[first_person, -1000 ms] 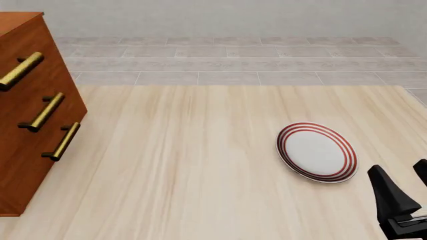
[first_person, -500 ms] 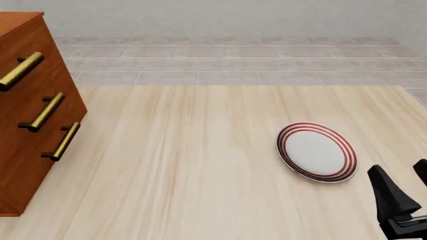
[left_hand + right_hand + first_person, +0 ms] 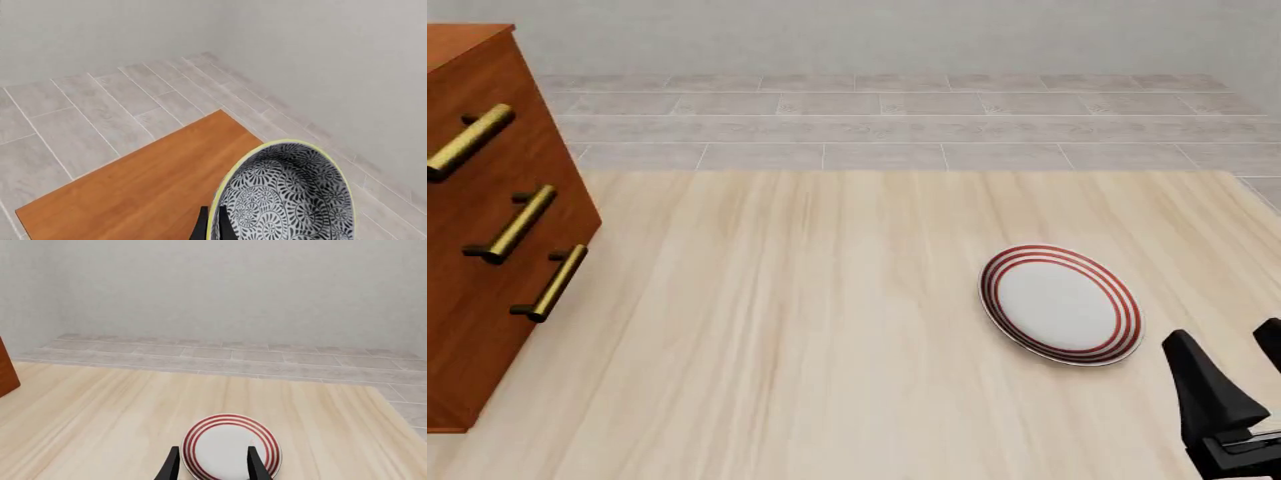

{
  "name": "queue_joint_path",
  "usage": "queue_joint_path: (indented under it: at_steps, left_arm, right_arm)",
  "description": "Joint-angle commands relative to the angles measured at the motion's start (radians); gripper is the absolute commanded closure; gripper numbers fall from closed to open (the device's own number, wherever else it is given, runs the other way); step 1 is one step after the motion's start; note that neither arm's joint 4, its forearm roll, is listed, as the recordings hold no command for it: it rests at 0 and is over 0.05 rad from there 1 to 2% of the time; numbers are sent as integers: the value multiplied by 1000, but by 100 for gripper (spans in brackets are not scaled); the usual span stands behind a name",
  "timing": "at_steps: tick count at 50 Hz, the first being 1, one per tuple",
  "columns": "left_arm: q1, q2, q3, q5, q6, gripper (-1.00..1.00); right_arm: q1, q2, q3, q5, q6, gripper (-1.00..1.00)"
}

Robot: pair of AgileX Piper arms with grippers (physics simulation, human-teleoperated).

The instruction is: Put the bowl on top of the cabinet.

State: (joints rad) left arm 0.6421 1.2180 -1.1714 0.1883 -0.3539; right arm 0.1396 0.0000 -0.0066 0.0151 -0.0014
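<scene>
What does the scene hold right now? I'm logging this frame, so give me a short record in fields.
bowl: held by the left gripper, above the cabinet top
cabinet: at table's left, three brass handles, top bare in the left wrist view
plate: flat on the table, right side
right gripper: jaws open, empty, near the plate

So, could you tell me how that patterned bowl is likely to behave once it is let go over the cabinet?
The bowl looks rigid and glazed, so probably slippery and breakable. Pinched at its rim by the left gripper above the cabinet, it may rock if dropped tilted.
</scene>
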Motion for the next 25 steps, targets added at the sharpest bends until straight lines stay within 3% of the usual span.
queue_joint_path:
  at_steps: [1, 25]
  left_arm:
    - [8, 19, 1, -16, 15, 100]
    - [4, 32, 20, -25, 31, 100]
  right_arm:
    - [0, 0, 0, -4, -1, -100]
    - [0, 0, 0, -4, -1, -100]
